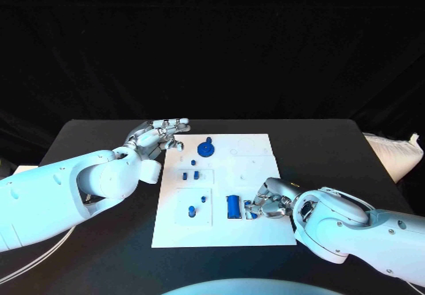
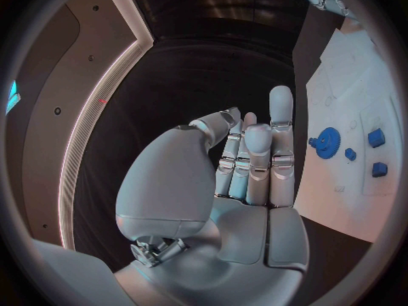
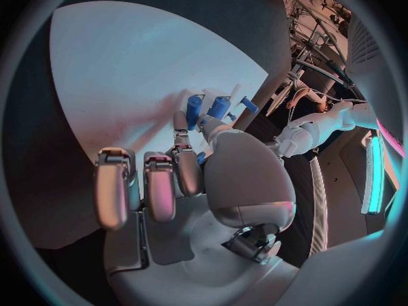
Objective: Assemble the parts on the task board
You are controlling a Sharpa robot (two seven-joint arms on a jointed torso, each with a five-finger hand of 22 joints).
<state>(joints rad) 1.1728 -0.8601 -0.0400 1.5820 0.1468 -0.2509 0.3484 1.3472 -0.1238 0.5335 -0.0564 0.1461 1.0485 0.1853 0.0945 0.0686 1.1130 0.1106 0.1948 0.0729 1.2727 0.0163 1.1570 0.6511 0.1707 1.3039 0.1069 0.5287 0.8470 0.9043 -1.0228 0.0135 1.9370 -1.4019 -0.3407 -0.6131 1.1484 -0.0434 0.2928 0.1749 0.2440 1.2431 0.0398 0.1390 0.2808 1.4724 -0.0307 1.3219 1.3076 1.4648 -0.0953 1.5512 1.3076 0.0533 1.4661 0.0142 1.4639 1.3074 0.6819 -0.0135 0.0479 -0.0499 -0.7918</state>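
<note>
White task board [image 1: 252, 147] lying mid black tabletop [image 1: 336, 141], small blue parts on it, a blue gear [image 1: 206, 148] near its far left corner, right hand [image 1: 268, 201] pinching a blue part [image 1: 250, 214] beside a long blue block [image 1: 233, 206], left hand [image 1: 162, 134] empty with fingers apart beside the board's left edge.

You face a black table [image 1: 336, 144] set against a black backdrop [image 1: 212, 55] that closes off the far side. A white bag-like object [image 1: 394, 153], possibly a cushion, lies off the table's right edge. In the left wrist view a curved wall panel [image 2: 51, 81] carries a thin light strip [image 2: 94, 112]; a cyan lamp [image 3: 371, 173] glows in the right wrist view.
</note>
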